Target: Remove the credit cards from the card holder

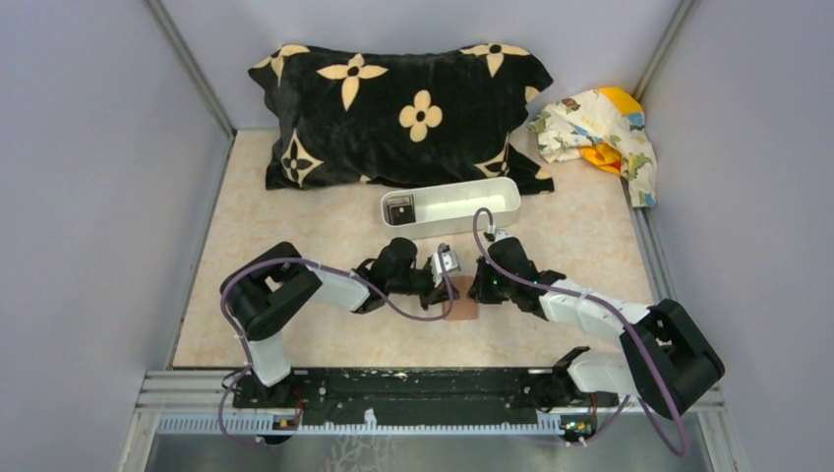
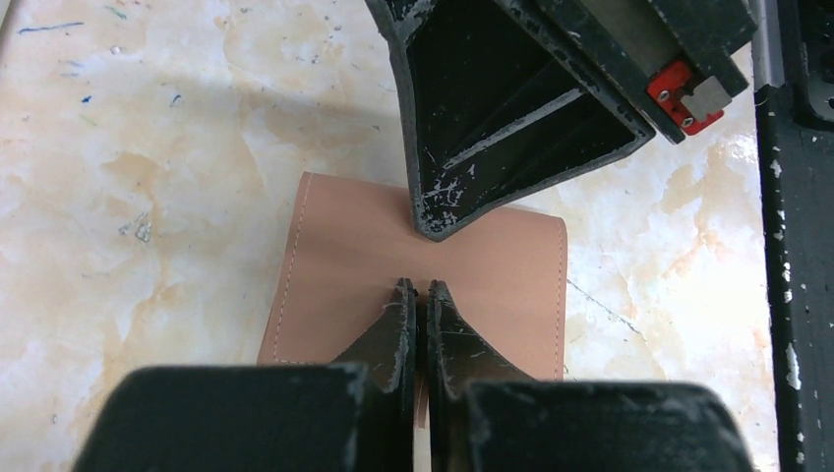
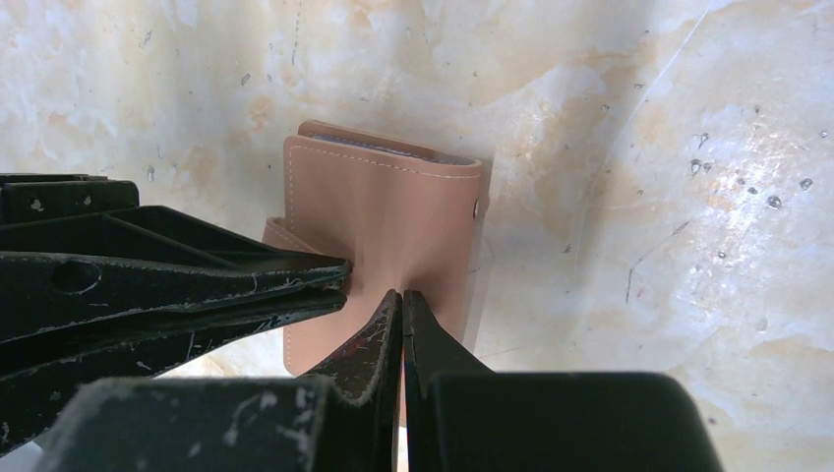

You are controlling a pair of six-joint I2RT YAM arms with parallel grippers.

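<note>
The card holder (image 1: 460, 309) lies folded shut on the table between the two arms, brown side up. It also shows in the left wrist view (image 2: 334, 256) and the right wrist view (image 3: 393, 216). My left gripper (image 1: 449, 291) (image 2: 418, 285) is shut, tips on the brown cover. My right gripper (image 1: 479, 292) (image 3: 401, 292) is shut too, tips on the cover and facing the left one, almost touching it. I cannot tell whether either pinches the leather. Any credit cards inside the holder are hidden. A small dark flat card-like item (image 1: 399, 207) lies in the white tray.
The long white tray (image 1: 472, 196) stands just behind the grippers. A black pillow with tan flowers (image 1: 403, 108) lies at the back. A crumpled patterned cloth (image 1: 600, 128) is at the back right. Grey walls close in both sides.
</note>
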